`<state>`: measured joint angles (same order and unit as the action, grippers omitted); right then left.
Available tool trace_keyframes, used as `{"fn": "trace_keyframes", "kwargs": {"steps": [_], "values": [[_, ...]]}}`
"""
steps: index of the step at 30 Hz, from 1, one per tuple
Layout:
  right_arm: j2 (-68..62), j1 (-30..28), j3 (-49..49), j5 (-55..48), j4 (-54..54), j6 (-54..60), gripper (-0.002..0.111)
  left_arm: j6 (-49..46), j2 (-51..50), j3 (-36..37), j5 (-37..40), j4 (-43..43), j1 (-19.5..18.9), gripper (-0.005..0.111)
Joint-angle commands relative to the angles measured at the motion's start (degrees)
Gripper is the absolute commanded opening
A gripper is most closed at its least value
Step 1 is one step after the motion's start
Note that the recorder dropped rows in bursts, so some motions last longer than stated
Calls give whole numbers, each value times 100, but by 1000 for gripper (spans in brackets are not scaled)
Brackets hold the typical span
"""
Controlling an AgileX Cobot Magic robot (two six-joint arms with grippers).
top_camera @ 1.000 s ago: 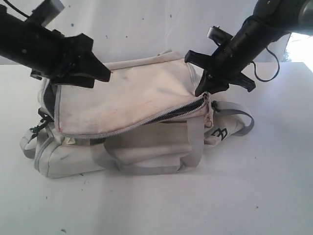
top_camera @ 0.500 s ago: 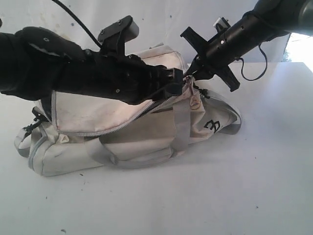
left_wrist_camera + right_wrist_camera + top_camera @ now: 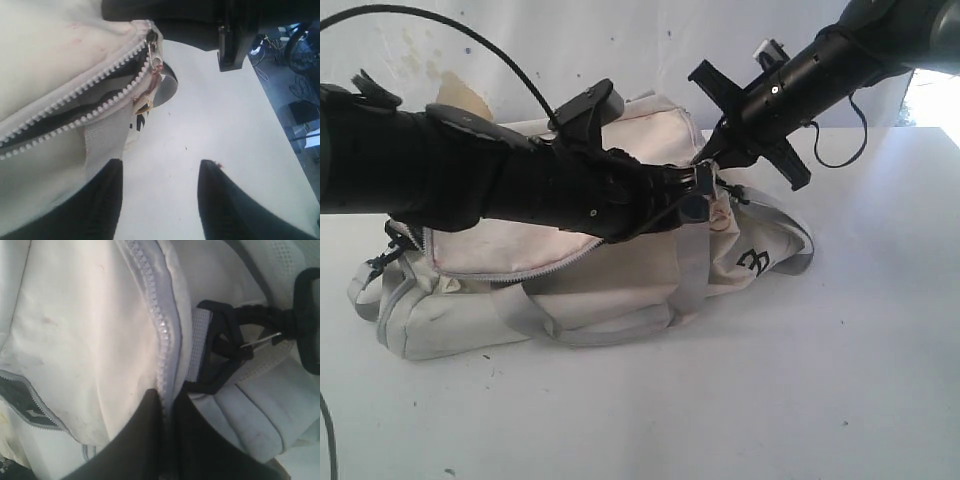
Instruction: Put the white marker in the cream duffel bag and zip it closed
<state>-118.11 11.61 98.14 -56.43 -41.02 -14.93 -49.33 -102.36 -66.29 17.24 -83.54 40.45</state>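
Since a second ago the left arm has swung across the cream duffel bag (image 3: 620,280) from its left end to its right end, and the bag has slid a little leftwards on the table (image 3: 820,380). The step in hand looks like the zipping. The zipper (image 3: 90,100) gapes, dark inside showing between the two rows of teeth, with its slider (image 3: 153,54) at the bag's right end. The left gripper (image 3: 161,167) has its fingers apart and empty; the slider lies just ahead of them, not between them. The right gripper (image 3: 167,400) is pinched together on the bag's seam beside the zipper, bracing that end. Next, the left fingers probably need to advance, close on the slider's pull, and draw it leftwards. The white marker shows in no view; it is presumably already inside, but I cannot tell.
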Motion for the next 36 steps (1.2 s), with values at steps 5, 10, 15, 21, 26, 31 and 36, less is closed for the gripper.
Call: {"fn": "trace_keyframes", "kwargs": {"steps": [5,10,15,21,26,31,36], "values": [[73,-26,1,-194,-121,288,0,-317,-434,-462,755,-625,23,48],[73,-26,1,-356,-121,315,0,-306,-711,-700,707,-625,23,48],[73,-26,1,-443,-121,340,0,-306,-721,-725,346,-600,23,48],[73,-26,1,-498,-121,340,0,-441,-787,-725,245,-592,23,48],[73,-26,1,-557,-134,464,0,-532,-1045,-846,392,-604,23,48],[73,-26,1,-615,-134,581,0,-877,-1097,-1075,379,-300,23,48],[73,-26,1,-629,-134,622,0,-1078,-1108,-1167,279,-122,23,48]]}}
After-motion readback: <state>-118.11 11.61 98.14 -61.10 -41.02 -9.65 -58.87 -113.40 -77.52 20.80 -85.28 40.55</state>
